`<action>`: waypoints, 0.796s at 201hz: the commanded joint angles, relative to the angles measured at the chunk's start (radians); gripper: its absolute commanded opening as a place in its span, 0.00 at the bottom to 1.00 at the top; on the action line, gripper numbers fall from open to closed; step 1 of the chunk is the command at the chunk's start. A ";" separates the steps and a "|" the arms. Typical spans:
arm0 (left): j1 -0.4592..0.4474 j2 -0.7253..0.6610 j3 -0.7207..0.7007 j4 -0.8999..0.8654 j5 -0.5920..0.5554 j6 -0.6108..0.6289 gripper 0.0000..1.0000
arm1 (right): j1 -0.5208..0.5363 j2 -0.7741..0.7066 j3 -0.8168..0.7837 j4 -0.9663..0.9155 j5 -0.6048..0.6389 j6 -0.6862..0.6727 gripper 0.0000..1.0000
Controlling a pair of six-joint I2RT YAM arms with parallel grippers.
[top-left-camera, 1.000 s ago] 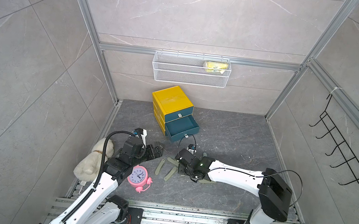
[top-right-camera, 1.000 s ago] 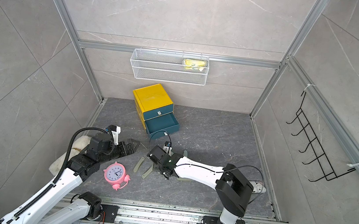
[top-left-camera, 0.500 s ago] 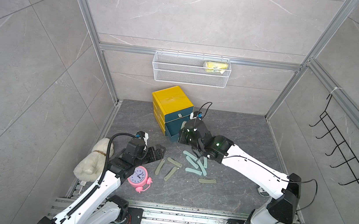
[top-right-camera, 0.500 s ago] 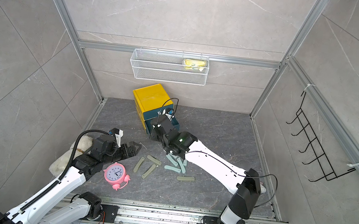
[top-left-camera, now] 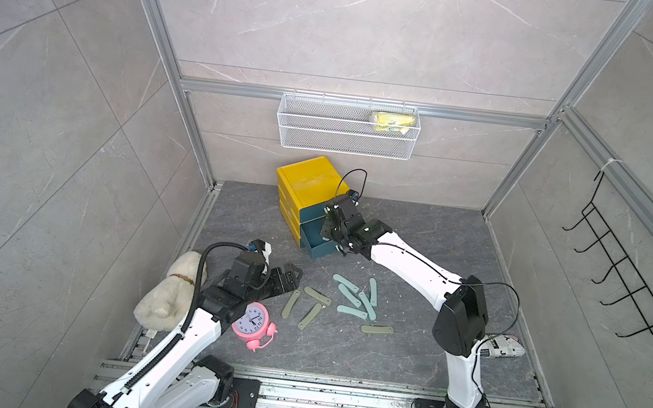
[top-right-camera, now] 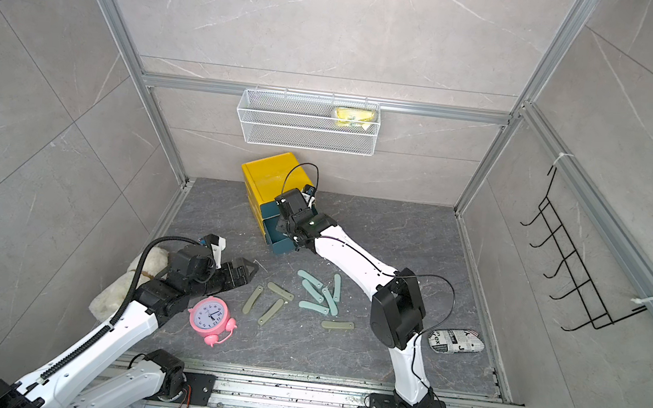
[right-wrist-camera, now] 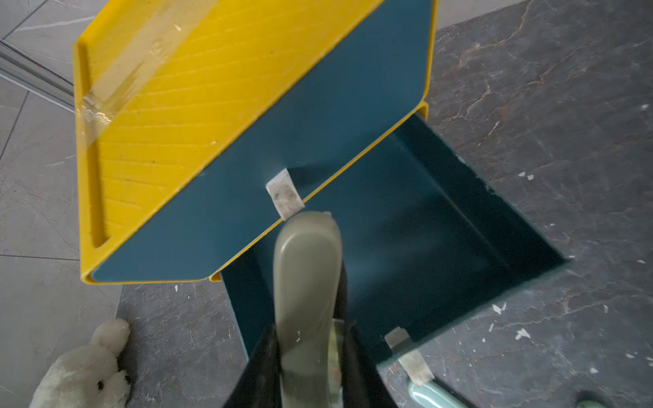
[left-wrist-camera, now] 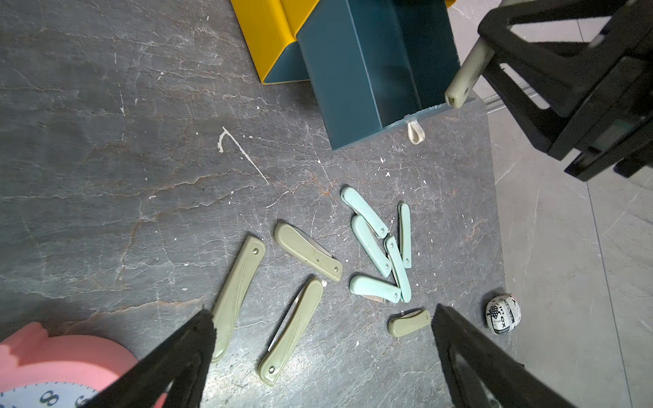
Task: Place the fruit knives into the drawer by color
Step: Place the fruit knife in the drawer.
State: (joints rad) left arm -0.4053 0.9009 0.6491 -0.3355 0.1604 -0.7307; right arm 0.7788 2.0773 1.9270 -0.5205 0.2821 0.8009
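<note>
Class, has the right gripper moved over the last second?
Yes. The right gripper has travelled away from the pink clock and now hangs over the open drawer, gripping an olive knife.

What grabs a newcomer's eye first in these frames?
The yellow-cased chest of dark teal drawers near the back wall, with the right gripper shut on an olive green plastic fruit knife above its pulled-out drawer. Then loose olive knives and pale teal knives scattered mid-floor, beside a pink alarm clock.
</note>
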 commanded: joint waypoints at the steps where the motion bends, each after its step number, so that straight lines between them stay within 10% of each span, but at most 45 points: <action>1: -0.003 0.009 -0.010 0.030 0.027 -0.013 0.99 | -0.012 0.040 0.038 -0.006 -0.008 0.047 0.18; 59: -0.004 0.023 -0.019 0.032 0.039 -0.012 0.99 | -0.027 0.074 0.062 0.020 -0.038 0.063 0.52; 160: -0.175 0.140 0.099 -0.109 -0.111 0.063 0.96 | -0.010 -0.246 -0.270 0.116 -0.060 0.037 0.52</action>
State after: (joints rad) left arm -0.5262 0.9989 0.6907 -0.3904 0.1234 -0.7059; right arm 0.7532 1.9709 1.7721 -0.4454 0.2291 0.8486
